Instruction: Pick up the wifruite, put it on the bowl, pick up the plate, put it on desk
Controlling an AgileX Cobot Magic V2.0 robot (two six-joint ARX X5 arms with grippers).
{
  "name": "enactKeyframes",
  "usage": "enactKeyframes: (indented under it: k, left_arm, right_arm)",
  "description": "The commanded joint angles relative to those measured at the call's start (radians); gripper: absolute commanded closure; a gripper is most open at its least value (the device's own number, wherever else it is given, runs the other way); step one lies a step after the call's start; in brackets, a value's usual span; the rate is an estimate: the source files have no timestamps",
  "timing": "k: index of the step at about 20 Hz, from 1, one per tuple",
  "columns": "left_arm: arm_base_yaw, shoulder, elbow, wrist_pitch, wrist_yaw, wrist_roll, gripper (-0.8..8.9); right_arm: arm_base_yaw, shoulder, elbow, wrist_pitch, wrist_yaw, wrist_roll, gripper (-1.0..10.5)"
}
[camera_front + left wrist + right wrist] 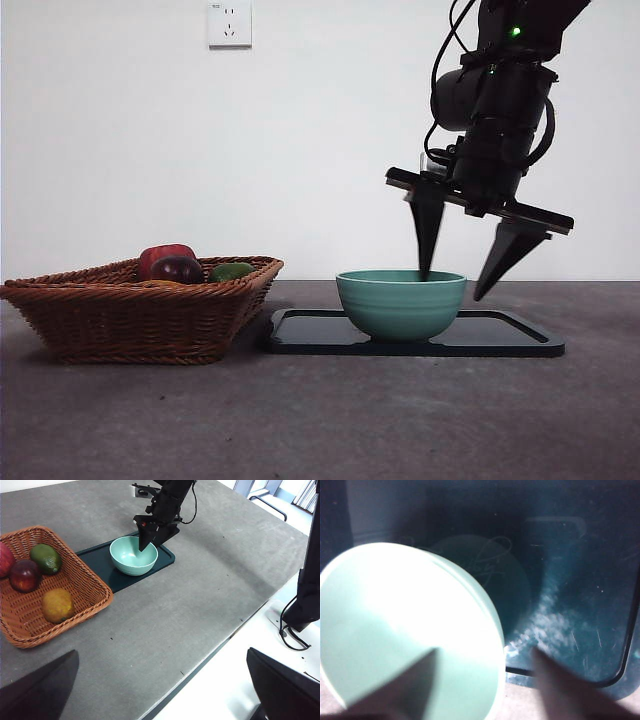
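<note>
While the right hand [458, 280] hangs over the bowl [401, 303], its two black jaws stand wide apart and hold nothing: one jaw tip dips just inside the bowl's rim on the right side, the other hangs outside the bowl, above the tray [520, 343]. The right wrist view, blurred, shows the same straddle, with one jaw over the pale inside of the bowl [395, 630] and the other over the dark tray [580, 605]. The mint-teal bowl sits on the flat black tray, which lies on the grey table [320, 420] to the right of the wicker basket [130, 320]. From the left wrist view the bowl [133, 555] looks empty.

The wifruite [58, 605], a dull brownish-orange oval, lies in the basket [95, 587] at its near side, apart from the other fruit. Farther back in the basket are a dark purple fruit [25, 575], a green fruit [46, 558] beside it, and a red apple [5, 559] at the picture's edge. In the front view the red apple [165, 254], the dark fruit [178, 269] and the green fruit [232, 271] rise above the basket wall, while the wifruite is hidden behind it.

The left hand [160, 690] waits well back from the things, near the table's near edge; its two jaws show wide apart at the lower corners of its own view, with nothing between them. A white wall socket [229, 23] sits on the far wall.
</note>
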Motion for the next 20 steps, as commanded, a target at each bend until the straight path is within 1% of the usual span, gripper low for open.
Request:
enactKeyframes:
  k: [1,3,5,7,10,12,15,16,17,18,20]
  left_arm:
    - [-0.005,0.0,0.011,0.012,0.006,0.011,1.88]
    - [-0.005,0.0,0.011,0.012,0.006,0.011,1.88]
    - [-0.005,0.0,0.011,0.012,0.006,0.011,1.88]
    - [-0.005,0.0,0.011,0.012,0.006,0.011,1.88]
    - [-0.005,0.0,0.011,0.012,0.006,0.011,1.88]
    - [-0.005,0.0,0.011,0.012,0.006,0.011,1.88]
    - [-0.005,0.0,0.011,0.012,0.006,0.011,1.88]
    - [-0.005,0.0,0.011,0.012,0.006,0.011,1.88]
    - [-0.005,0.0,0.011,0.012,0.006,0.011,1.88]
    - [-0.005,0.0,0.011,0.012,0.006,0.011,1.88]
    - [-0.005,0.0,0.011,0.012,0.006,0.011,1.88]
  right_arm:
    - [0.005,0.03,0.021,0.004,0.004,-0.009,8.6]
    - [0.006,0.03,0.021,-0.004,0.005,-0.018,9.4]
    - [0.011,0.03,0.021,-0.005,0.032,-0.025,9.4]
    - [0.011,0.025,0.022,-0.005,0.027,-0.032,9.4]
    - [0.003,-0.033,0.025,-0.027,0.021,-0.051,9.4]
    - [0.003,-0.089,0.025,-0.086,0.028,-0.102,9.4]
    - [0.013,-0.156,0.024,-0.182,0.035,-0.15,9.4]
    - [0.025,-0.178,0.02,-0.22,0.067,-0.166,9.4]
    - [0.039,-0.201,0.007,-0.256,0.107,-0.182,9.4]
    - [0.056,-0.234,-0.023,-0.267,0.127,-0.189,9.4]
    - [0.091,-0.318,-0.122,-0.227,0.116,-0.189,9.4]
